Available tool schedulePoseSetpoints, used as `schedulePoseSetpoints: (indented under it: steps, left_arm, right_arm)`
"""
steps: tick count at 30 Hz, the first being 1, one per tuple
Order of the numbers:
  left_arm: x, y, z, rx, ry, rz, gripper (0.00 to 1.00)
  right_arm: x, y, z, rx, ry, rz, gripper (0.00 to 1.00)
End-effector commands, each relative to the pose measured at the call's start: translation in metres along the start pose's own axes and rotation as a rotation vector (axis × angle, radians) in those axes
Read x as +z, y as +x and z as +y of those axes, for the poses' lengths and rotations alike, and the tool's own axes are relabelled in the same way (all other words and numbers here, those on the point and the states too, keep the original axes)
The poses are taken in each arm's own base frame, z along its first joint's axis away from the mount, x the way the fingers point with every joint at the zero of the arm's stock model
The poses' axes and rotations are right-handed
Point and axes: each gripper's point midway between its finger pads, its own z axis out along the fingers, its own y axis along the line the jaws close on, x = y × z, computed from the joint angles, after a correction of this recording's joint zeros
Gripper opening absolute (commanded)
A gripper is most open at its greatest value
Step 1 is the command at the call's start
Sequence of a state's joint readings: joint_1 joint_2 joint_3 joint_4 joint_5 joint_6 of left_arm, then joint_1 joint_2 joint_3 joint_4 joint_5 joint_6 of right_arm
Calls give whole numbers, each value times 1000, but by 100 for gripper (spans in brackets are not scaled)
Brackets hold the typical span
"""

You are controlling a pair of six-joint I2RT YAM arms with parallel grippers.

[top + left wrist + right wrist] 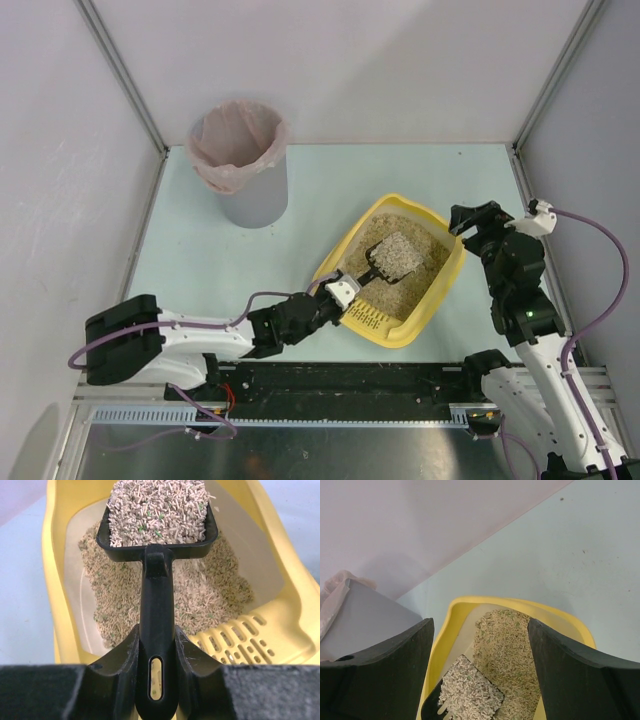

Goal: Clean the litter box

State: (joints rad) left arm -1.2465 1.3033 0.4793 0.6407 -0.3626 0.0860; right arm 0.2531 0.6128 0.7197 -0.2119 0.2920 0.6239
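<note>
- Scoop (157, 530), heaped with pale pellets, hangs over the litter box (452, 275), its black handle pinched between the fingers (120, 665) of the left gripper (343, 293).
- The litter box sits on the worktop (220, 270) right of centre, with its grille (240, 640) towards the arm bases and sandy litter (215, 590) across its floor.
- At the box's far right corner hovers the right gripper (466, 222), fingers spread with nothing between them; whether it touches the rim cannot be told.
- The step in hand appears to be shaking a loaded scoop over the box to sift out loose litter.
- The next move calls for carrying the load level to the bin (240, 160), well apart at the far left.
- It must then be tipped inside the pink liner without spilling on the worktop.
</note>
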Motion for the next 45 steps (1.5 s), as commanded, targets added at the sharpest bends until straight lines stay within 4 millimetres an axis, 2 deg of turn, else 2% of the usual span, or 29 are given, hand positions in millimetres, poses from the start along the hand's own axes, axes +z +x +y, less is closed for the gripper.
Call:
schedulePoseSetpoints:
  steps: [1,2,4,5,7,10,13,14,16,17,19,20,21,22,24,25,26,28,30,33,35,36,37,38,39,40,42,43,45]
  left_arm:
    - [-4,-17,17,-60,-68,-89,0]
    - [-7,-21,18,-78,-67,-102,0]
    - [-9,-24,0,-67,35,-115,0]
    - [-9,-23,0,-62,30,-113,0]
    - [-11,-16,15,-80,-34,-98,0]
    - [-13,-23,-7,-65,83,-117,0]
    - [-15,-16,25,-102,-66,-104,0]
    - [-16,-19,11,-120,32,-117,0]
    - [-16,-25,-7,-84,104,-126,0]
    - [-16,-26,-6,-53,87,-124,0]
    - [-18,-23,20,-75,-44,-115,0]
    - [-18,-24,18,-109,-16,-121,0]
    - [-18,-30,-2,-100,95,-137,0]
    - [-17,-29,-10,-76,117,-129,0]
    - [-16,-26,-2,-44,57,-113,0]
    - [-16,-22,17,-60,-38,-102,0]
    - [-17,-26,18,-112,-22,-116,0]
    - [-20,-30,6,-108,60,-133,0]
    - [-25,-27,19,-134,-12,-136,0]
    - [-23,-26,-1,-150,101,-132,0]
    - [-21,-20,3,-91,47,-109,0]
    - [-22,-19,16,-104,-18,-108,0]
    - [-22,-19,21,-126,-28,-110,0]
    - [-22,-27,0,-159,113,-129,0]
    - [-20,-25,-11,-128,159,-119,0]
    - [-19,-24,-14,-67,155,-110,0]
    - [-19,-18,16,-57,-6,-88,0]
    - [-20,-18,19,-101,-7,-92,0]
    - [-22,-22,-2,-99,138,-107,0]
  right_arm:
    - [1,-10,0,-13,8,-41,80]
    - [1,-10,0,-11,12,-42,80]
    - [0,-12,0,-8,10,-48,80]
    - [0,-12,0,-8,10,-49,80]
    - [0,-11,1,-6,5,-45,80]
    - [0,-11,0,-8,9,-47,80]
    - [-1,-12,0,-8,8,-48,80]
    - [0,-11,0,-6,10,-48,80]
    - [0,-12,-1,-11,13,-50,80]
    - [1,-11,0,-12,11,-47,80]
    - [1,-11,0,-11,10,-44,80]
    - [1,-10,0,-9,11,-43,80]
    - [0,-11,-1,-7,12,-46,81]
    - [1,-12,0,-8,10,-48,80]
    - [1,-10,0,-11,10,-44,81]
    - [1,-11,0,-7,11,-45,80]
    - [0,-10,0,-8,11,-43,80]
    - [0,-12,0,-11,12,-51,81]
    - [0,-12,-1,-13,14,-49,80]
    - [1,-11,-1,-7,16,-49,80]
    - [1,-11,1,-8,6,-44,80]
    - [1,-9,1,-9,4,-39,80]
    - [1,-9,1,-8,7,-38,80]
    - [0,-10,0,-7,9,-42,80]
    - [-1,-11,0,-7,8,-46,80]
    - [-1,-13,0,-8,8,-51,80]
    - [-2,-13,2,-20,-3,-51,80]
    - [-3,-14,2,-26,-5,-54,81]
    - [-4,-17,0,-41,0,-65,81]
